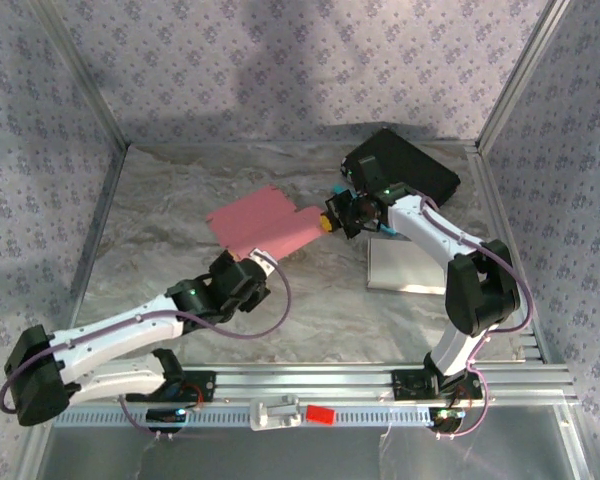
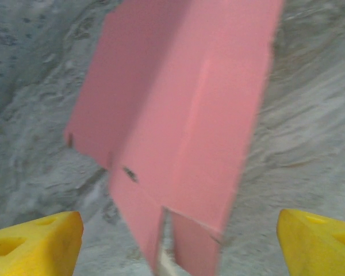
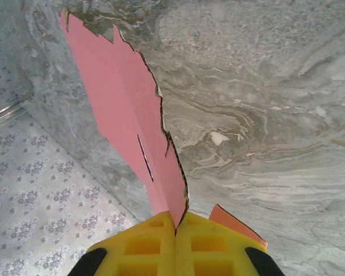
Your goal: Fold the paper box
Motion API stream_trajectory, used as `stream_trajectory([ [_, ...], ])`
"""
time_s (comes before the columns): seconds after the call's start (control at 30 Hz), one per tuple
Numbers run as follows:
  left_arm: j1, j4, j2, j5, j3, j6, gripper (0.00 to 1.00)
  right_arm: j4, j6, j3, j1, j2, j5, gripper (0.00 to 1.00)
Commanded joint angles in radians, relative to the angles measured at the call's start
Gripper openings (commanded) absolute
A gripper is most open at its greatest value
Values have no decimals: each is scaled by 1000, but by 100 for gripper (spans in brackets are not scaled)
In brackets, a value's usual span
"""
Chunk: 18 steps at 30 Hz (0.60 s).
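The marbled grey worktop (image 1: 310, 310) is walled in by patterned panels, and the pink paper box (image 1: 260, 225), still an unfolded flat blank, is found toward its middle, a little left of centre. The blank is seen to be tilted rather than lying flat, its right-hand end raised. A black flat case (image 1: 405, 165) is set at the far right corner, and a white sheet (image 1: 405, 268) lies on the right, nearer than the case. The right tool (image 1: 325, 222) is placed at the blank's right edge; in the right wrist view it (image 3: 175, 227) is seen clenched on that edge, the pink card (image 3: 121, 126) being pinched between the two yellow fingers and running away from them. The left tool (image 1: 263, 262) is positioned just beside the blank's near edge. In the left wrist view this tool (image 2: 175, 241) is shown released, its yellow pads (image 2: 34, 244) spread wide, with the notched near end of the blank (image 2: 178, 115) lying between them and touched by neither.
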Motion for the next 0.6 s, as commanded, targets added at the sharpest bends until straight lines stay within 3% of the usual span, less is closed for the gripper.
stream_trajectory([
  [0.0,18,53,37,-110,55,42,86,-65,15,25,-12,-30,-18,0],
  [0.2,20,78,57,-63,49,99,72,-83,17,43,-19,-39,-27,0],
  [0.3,20,71,51,-3,70,147,53,-91,19,51,-23,-37,-33,0],
  [0.47,23,28,57,83,129,193,5,-92,3,96,-33,-37,-40,0],
  [0.53,27,6,54,103,153,191,0,-117,-22,131,-41,-42,-31,0],
  [0.57,31,-6,50,113,169,183,0,-125,-44,150,-46,-58,-12,7],
])
